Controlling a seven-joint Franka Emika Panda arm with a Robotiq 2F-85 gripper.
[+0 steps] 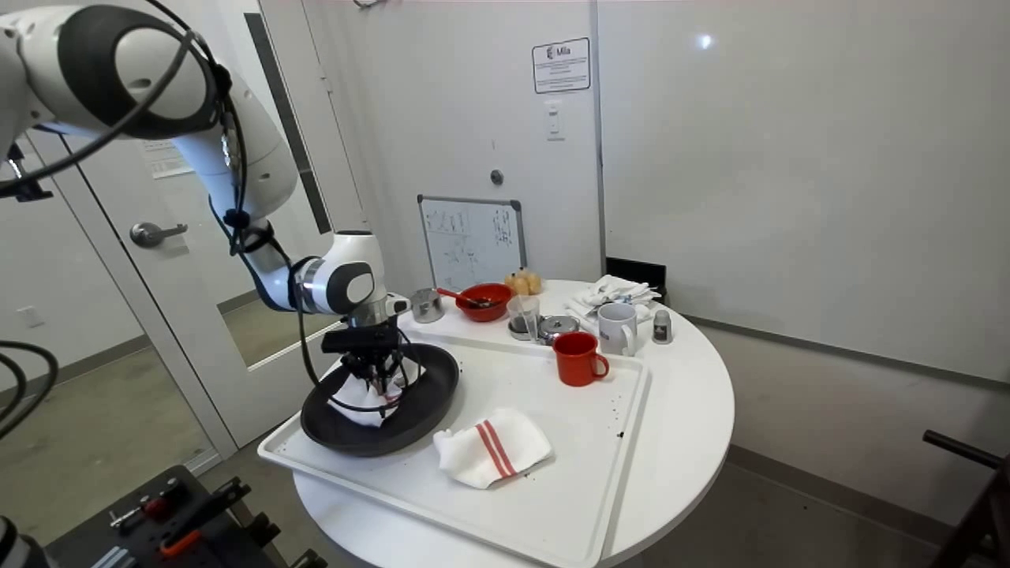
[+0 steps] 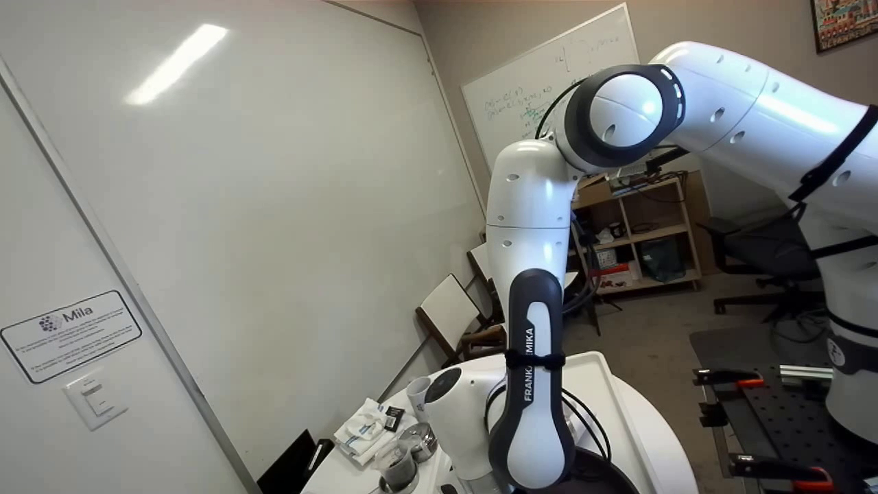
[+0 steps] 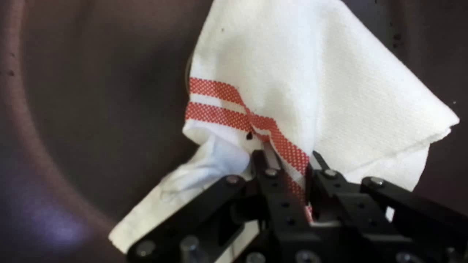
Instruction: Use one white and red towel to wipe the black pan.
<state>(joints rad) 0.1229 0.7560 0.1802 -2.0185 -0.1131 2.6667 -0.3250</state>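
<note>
The black pan [image 1: 435, 390] sits at the left of the white tray in an exterior view. Its dark inside fills much of the wrist view [image 3: 109, 91], and part of it shows at the bottom of an exterior view [image 2: 610, 477]. A white towel with red stripes [image 3: 270, 54] lies crumpled inside the pan; it also shows in an exterior view [image 1: 359, 402]. My gripper [image 3: 290, 160] points down over the pan, its fingers shut on a striped fold of this towel. A second white and red towel [image 1: 493, 450] lies folded on the tray beside the pan.
The white tray [image 1: 568, 450] rests on a round white table [image 1: 698, 410]. A red mug [image 1: 576, 359] stands at its far edge. Behind are a white mug [image 1: 618, 327], shaker [image 1: 662, 326], clear cup [image 1: 523, 315], red bowl [image 1: 483, 309], metal tin [image 1: 427, 305] and white cloths [image 1: 607, 292].
</note>
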